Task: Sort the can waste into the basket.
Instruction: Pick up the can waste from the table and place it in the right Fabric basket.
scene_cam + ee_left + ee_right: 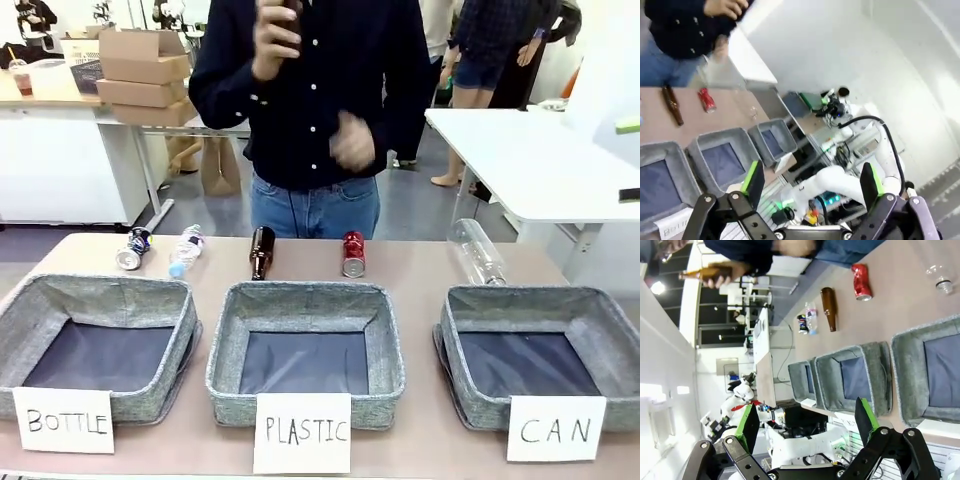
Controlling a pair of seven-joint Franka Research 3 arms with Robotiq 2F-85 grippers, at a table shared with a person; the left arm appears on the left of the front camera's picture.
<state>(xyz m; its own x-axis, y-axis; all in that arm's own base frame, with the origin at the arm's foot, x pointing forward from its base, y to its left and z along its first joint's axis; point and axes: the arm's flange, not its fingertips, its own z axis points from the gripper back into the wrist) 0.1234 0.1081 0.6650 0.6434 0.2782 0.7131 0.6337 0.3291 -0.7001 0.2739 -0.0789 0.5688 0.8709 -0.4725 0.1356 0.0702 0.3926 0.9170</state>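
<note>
table (420, 262): loose items lie in a row along the far strip. Baskets fill the near side, so the free room is above the rims.
CAN basket (520, 298): robot's far right, empty. Release over the middle, clear of the soft walls.
PLASTIC basket (305, 292), BOTTLE basket (100, 287): middle and left. The crushed can's route passes over both, so carry it high.
left gripper (812, 175), right gripper (807, 412): both spread wide, nothing held, up off the table.
clear bottle (478, 252): tilted, just behind the CAN basket's far-left corner. Go over it.
brown bottle (261, 252): left of the red can, apart. Finger gap looks adequate.
red can (353, 254): on its side behind the PLASTIC basket's far rim. I'd take it first with the right arm, pinching across the body since it may roll.
crushed can (133, 248): far left behind the BOTTLE basket, near a small bottle (186, 250). Tight on that side.
hand (275, 40): person's, raised, gripping something dark. The other is blurred. Wait until they're clear.
</note>
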